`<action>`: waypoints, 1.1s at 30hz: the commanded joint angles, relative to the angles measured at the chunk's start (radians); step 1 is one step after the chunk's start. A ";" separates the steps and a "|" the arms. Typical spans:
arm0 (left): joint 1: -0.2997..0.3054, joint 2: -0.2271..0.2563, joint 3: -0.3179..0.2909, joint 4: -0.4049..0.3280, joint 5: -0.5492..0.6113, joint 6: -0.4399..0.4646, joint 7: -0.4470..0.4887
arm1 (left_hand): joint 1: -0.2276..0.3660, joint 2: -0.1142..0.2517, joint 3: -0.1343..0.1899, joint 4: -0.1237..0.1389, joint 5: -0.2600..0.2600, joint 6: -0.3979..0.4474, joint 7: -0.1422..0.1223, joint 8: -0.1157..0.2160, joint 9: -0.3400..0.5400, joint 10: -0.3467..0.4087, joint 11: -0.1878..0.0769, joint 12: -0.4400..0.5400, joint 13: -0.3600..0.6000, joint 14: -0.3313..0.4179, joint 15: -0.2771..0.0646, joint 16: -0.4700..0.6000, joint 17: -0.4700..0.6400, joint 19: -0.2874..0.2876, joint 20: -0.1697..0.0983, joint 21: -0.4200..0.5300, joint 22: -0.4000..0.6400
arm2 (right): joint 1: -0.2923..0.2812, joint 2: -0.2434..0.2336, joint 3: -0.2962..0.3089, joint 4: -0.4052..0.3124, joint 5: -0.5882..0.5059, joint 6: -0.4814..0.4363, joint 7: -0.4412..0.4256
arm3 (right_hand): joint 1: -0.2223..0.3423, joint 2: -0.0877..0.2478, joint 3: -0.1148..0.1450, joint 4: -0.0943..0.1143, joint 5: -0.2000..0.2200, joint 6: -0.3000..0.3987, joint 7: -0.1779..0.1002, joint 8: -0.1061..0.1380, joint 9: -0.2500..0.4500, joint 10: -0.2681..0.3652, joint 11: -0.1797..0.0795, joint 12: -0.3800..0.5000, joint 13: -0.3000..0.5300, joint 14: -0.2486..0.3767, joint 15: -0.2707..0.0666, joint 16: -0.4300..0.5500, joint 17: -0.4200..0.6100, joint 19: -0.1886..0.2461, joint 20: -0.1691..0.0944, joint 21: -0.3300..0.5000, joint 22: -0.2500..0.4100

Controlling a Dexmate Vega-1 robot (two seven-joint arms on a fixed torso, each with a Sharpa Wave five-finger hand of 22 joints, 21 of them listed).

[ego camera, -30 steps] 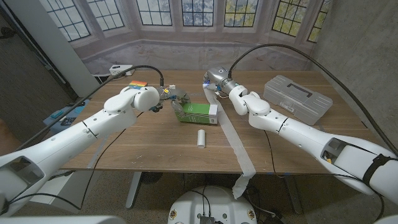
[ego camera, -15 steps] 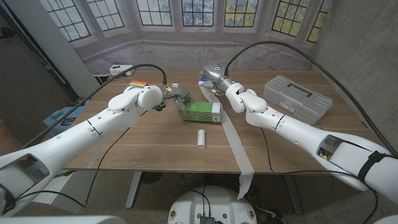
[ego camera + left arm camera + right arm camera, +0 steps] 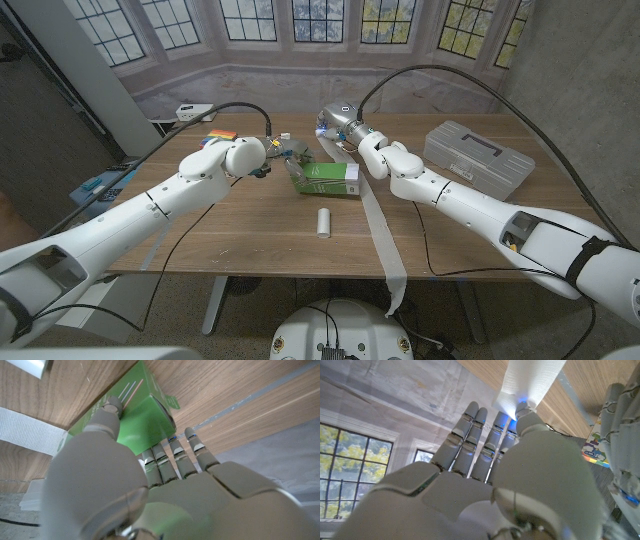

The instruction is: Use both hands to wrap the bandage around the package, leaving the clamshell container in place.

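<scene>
- head view: green package (image 3: 326,179) lies on the wooden counter (image 3: 230,230) near its middle, between the two hands.
- head view: left hand (image 3: 281,158) is at the package's left end, its fingers against it; how firmly it grips cannot be told from here.
- head view: right hand (image 3: 334,125) sits just behind the package, above the counter, with the white bandage (image 3: 378,230) running from it, past the package's right end, across the counter and over the near edge, where its tail hangs down.
- head view: small white roll (image 3: 323,222) lies on the counter in front of the package, apart from it.
- head view: grey clamshell container (image 3: 478,158) rests on the right part of the counter, well apart from the package, lid down.
- head view: small multicoloured item (image 3: 221,133) lies at the far left of the counter.
- left wrist view: left hand (image 3: 145,490) holds the package (image 3: 131,415), thumb pressed on one green face and the fingers (image 3: 172,457) curled against the end; a stretch of bandage (image 3: 30,432) lies on the wood beside the box.
- right wrist view: right hand (image 3: 490,475) pinches the bandage (image 3: 530,380) between thumb and fingers (image 3: 470,435), which are extended and close together; the strip leads off over the wood.
</scene>
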 commanded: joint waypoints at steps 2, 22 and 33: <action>0.009 0.001 0.006 -0.027 -0.002 0.023 0.001 | 0.008 0.072 0.017 0.013 0.009 0.071 0.005 0.116 0.004 0.009 -0.001 -0.001 0.004 0.005 0.003 0.000 0.004 -0.002 0.001 0.006 0.004 | 0.034 0.025 -0.016 0.077 0.026 0.003 -0.026 | 0.011 0.003 -0.005 -0.001 0.001 0.010 0.002 -0.004 0.000 0.009 0.002 0.005 0.004 0.009 -0.146 -0.002 0.007 0.008 -0.044 -0.001 0.005; 0.041 0.008 0.001 -0.075 -0.002 0.079 0.012 | 0.003 0.071 0.016 0.014 0.010 0.072 0.008 0.121 0.004 0.010 0.001 -0.004 0.008 0.006 0.003 -0.003 0.003 -0.002 0.001 0.006 0.004 | 0.052 0.032 -0.041 0.090 0.048 0.002 -0.038 | 0.022 0.008 -0.010 -0.002 0.000 0.012 0.001 -0.007 0.002 0.012 0.004 0.004 0.005 0.013 -0.146 -0.004 0.010 0.008 -0.044 -0.002 0.005; 0.036 -0.002 -0.002 -0.055 -0.013 0.090 0.041 | 0.002 0.072 0.016 0.014 0.011 0.070 0.009 0.123 0.004 0.011 0.002 -0.006 0.010 0.006 0.003 -0.004 0.003 -0.003 0.001 0.006 0.004 | 0.063 0.049 -0.049 0.097 0.049 0.016 -0.052 | 0.025 0.008 -0.013 -0.001 0.000 0.013 0.000 -0.009 0.002 0.013 0.005 0.003 0.007 0.016 -0.146 -0.007 0.011 0.008 -0.044 -0.002 0.005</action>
